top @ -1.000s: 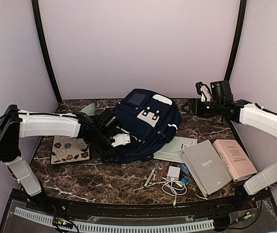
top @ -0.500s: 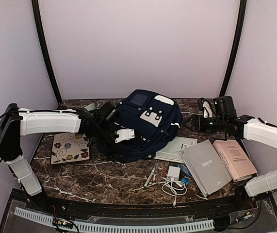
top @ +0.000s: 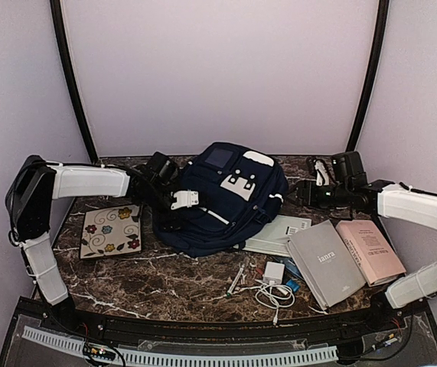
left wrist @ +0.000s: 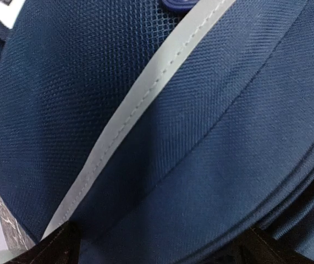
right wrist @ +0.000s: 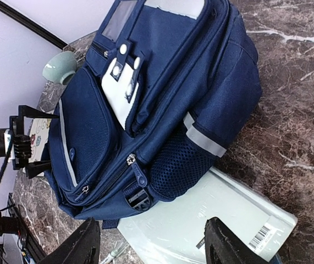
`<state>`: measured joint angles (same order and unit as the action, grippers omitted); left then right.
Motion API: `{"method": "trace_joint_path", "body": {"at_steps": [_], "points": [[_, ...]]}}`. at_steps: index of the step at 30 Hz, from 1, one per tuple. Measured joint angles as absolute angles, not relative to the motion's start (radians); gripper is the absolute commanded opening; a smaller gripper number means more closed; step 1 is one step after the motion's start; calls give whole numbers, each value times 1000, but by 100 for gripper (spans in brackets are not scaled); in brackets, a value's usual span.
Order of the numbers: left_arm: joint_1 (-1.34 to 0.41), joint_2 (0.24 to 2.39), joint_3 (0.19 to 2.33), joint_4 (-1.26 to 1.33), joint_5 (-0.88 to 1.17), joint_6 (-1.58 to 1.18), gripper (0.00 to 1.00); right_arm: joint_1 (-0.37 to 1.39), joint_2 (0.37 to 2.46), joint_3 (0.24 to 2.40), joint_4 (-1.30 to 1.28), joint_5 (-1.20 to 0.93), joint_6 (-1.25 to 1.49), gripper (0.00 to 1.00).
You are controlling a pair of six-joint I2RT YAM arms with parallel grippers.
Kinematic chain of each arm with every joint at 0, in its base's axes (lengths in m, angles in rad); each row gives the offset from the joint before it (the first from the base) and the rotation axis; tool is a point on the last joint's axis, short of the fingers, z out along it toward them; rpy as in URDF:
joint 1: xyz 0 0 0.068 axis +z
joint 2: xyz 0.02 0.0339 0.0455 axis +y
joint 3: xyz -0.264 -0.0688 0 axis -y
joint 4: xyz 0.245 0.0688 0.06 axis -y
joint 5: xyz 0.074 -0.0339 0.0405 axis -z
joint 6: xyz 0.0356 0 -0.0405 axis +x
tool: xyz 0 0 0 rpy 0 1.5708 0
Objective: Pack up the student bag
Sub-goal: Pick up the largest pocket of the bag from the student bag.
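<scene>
Navy student bag (top: 229,191): left claw (top: 172,208) wide open alongside, empty.

I have the left arm (top: 88,181) standing with its elbow high behind the claw and its forearm lying level. Ahead of that the wrist drops, and the left gripper (top: 177,208) tips downward with its jaws spread as wide as they go (on its own camera only the two dark fingertips (left wrist: 58,247) show, at the bottom corners). My right arm (top: 417,208) comes in low, the forearm rising gently to the claw. The right gripper (top: 304,191) slants down across toward the other claw, its fingers (right wrist: 82,247) parted partway.
</scene>
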<state>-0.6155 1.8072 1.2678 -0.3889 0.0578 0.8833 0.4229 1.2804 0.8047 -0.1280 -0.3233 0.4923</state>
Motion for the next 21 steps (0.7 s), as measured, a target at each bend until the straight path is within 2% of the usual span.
{"method": "trace_joint_path", "body": {"at_steps": [2, 3, 6, 8, 9, 13, 21], "points": [[-618, 1846, 1238, -297, 36, 923, 92, 423, 1317, 814, -127, -335, 500, 65], [-620, 1855, 1229, -250, 29, 938, 84, 423, 1332, 818, -127, -342, 505, 65], [-625, 1858, 1192, -124, 14, 967, 41, 425, 1358, 824, -127, -356, 518, 66], [-628, 1858, 1162, -53, 8, 981, 5, 429, 1362, 824, -128, -353, 529, 67], [-629, 1856, 1148, -17, 6, 987, 0, 432, 1362, 823, -128, -346, 535, 67], [-632, 1826, 1089, 99, 0, 992, 0, 434, 1388, 816, -123, -328, 560, 68], [-645, 1700, 1050, 223, -54, 846, 0, 434, 1593, 865, -44, -353, 626, 68]]}}
